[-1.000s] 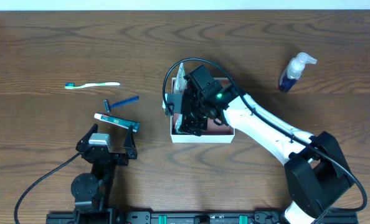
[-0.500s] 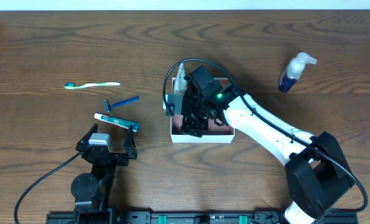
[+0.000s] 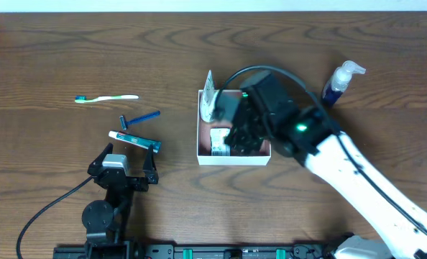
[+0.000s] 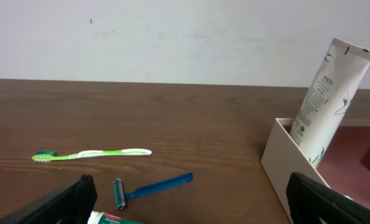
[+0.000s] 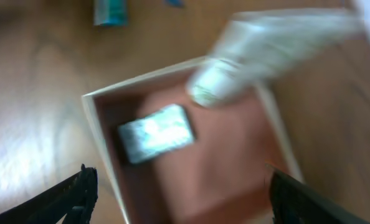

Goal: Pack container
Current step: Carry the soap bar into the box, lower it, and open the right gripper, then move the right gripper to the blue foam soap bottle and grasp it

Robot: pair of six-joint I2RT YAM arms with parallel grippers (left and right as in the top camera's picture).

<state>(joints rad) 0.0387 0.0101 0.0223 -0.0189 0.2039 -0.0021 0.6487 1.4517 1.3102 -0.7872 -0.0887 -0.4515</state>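
The white container (image 3: 231, 159) with a pinkish floor sits mid-table. A white tube (image 3: 208, 95) leans upright against its far-left wall, and a small pale packet (image 3: 218, 139) lies on its floor. My right gripper (image 3: 240, 141) is open and empty above the container; its blurred wrist view shows the container (image 5: 98, 137), the packet (image 5: 155, 132) and the tube (image 5: 266, 50). My left gripper (image 3: 127, 167) rests open at the front left; its wrist view shows the container's wall (image 4: 284, 165) and the tube (image 4: 328, 99).
Left of the container lie a green-and-white toothbrush (image 3: 107, 98), a blue razor (image 3: 138, 119) and a toothpaste tube (image 3: 133, 139). A blue pump bottle (image 3: 339, 83) stands at the back right. The toothbrush (image 4: 91, 154) and razor (image 4: 151, 186) also show in the left wrist view.
My right arm has pulled back to the right and up from the container's left side. The small packet now lies uncovered on the container floor. The left arm has not moved.
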